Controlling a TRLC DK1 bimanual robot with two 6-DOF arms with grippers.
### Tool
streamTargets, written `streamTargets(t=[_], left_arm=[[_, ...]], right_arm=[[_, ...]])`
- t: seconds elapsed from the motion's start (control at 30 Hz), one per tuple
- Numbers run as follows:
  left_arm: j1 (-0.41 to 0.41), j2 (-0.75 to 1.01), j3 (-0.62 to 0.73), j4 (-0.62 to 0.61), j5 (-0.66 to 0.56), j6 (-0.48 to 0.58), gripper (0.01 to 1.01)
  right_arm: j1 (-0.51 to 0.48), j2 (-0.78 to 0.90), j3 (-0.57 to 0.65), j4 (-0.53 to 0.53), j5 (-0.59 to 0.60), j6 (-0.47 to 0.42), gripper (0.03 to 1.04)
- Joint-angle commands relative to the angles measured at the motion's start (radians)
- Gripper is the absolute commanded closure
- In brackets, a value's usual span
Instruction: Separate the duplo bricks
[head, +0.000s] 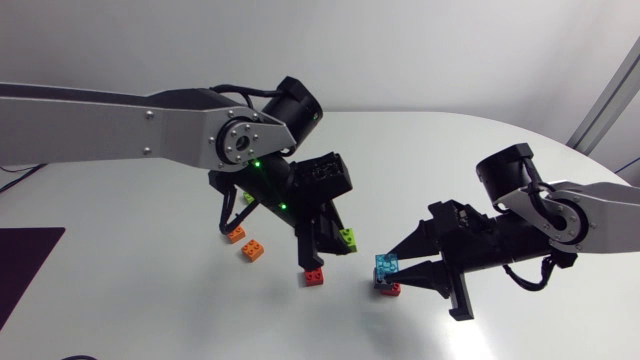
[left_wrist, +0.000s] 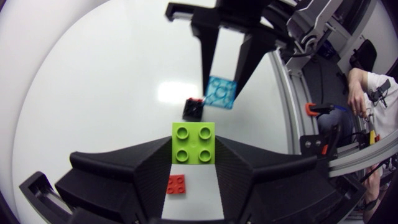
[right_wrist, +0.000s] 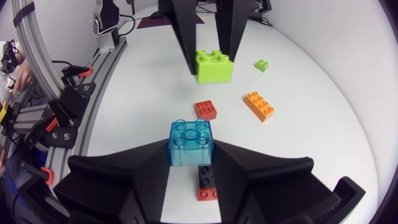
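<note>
Both arms are mid-separation, by my reading. The left gripper (head: 330, 246) is clamped narrow on a lime-green two-by-two plastic brick (left_wrist: 193, 143), a finger on each side. It holds the brick in the air over a flat red two-by-two plastic brick (left_wrist: 176, 184) lying loose on the white desk (head: 150, 290), so that pair looks parted.

Facing it, the right gripper (head: 391, 270) pinches a clear blue two-by-two plastic brick (right_wrist: 191, 143) at much the same narrow spread. The blue brick is raised and a touch tilted over a black-on-red plastic stack (right_wrist: 208, 177). It looks off the black top, though I can't tell for certain that they're apart.

All this sits around the middle of the desk, well in from the curved far edge. Toward the left edge lie an orange studded plastic brick (right_wrist: 259, 106), another orange brick (head: 237, 235) just beside it, and a small lime-green plastic piece (right_wrist: 262, 65).

The left arm comes in from the left edge, elbow high and wrist pitched steeply down. The right arm comes in low from the right edge with its gripper slanted well downward, fingers aimed at its partner, tips near but apart.

Next, I'd say, each held brick wants setting down on bare desk, clear of the others. The black-on-red stack then calls for one gripper pinning the base while the other pulls the top.
</note>
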Motion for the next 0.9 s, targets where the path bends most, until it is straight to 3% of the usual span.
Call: streamTargets(t=[0.0, 0.27, 0.6, 0.87], left_arm=[[0.069, 0.042, 0.029, 0.004, -0.04, 0.055, 0.667], [0.317, 0.179, 0.174, -0.045, -0.123, 0.153, 0.667], [0.386, 0.417, 0.274, -0.057, -0.213, 0.199, 0.667], [0.428, 0.458, 0.295, -0.057, -0.265, 0.23, 0.669]], right_arm=[[-0.011, -0.018, -0.018, 0.0, -0.002, -0.021, 0.97], [-0.023, -0.027, -0.021, -0.004, -0.008, -0.019, 0.97], [-0.032, -0.049, -0.013, -0.007, -0.01, -0.005, 0.97], [-0.046, -0.035, 0.005, -0.007, -0.018, -0.005, 0.97]])
